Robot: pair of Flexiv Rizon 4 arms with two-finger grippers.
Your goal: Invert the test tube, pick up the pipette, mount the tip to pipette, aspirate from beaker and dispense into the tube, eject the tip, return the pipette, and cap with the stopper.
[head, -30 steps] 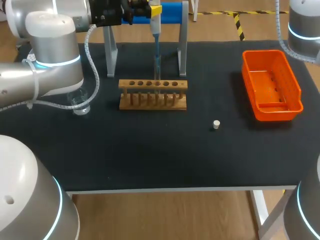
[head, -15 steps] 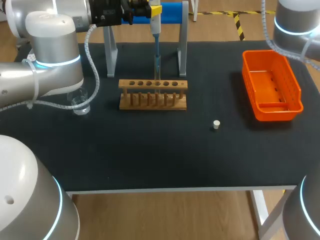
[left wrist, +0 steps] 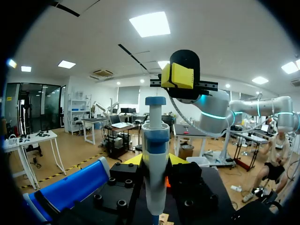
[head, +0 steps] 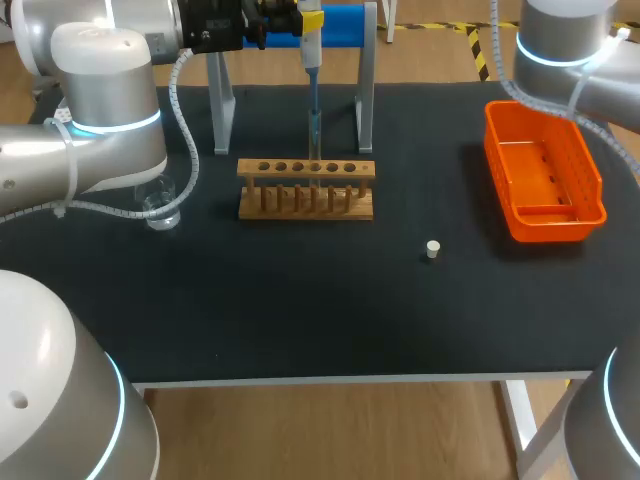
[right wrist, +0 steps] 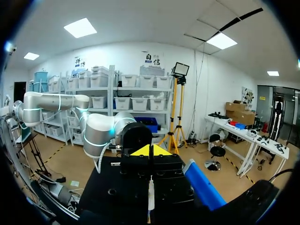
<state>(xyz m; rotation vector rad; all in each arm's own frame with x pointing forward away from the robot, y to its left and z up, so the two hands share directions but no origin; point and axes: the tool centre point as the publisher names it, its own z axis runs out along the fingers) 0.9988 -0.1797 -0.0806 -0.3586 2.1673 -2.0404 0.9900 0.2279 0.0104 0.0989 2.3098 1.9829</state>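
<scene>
Head camera overlooks the table (head: pixel 300 320); the wrist cameras face each other.

Only the small white stopper (head: pixel 432 249) interrupts the open front half of the table (head: pixel 300 310). Farther back, the wooden test tube rack (head: pixel 306 188) blocks the middle, with the pipette (head: pixel 311 50) hanging over it and the stand's posts (head: pixel 366 100) just behind. The left arm (head: pixel 100 100) overhangs the glass beaker (head: pixel 160 208). The orange basket (head: pixel 560 228) fills the right side.
</scene>
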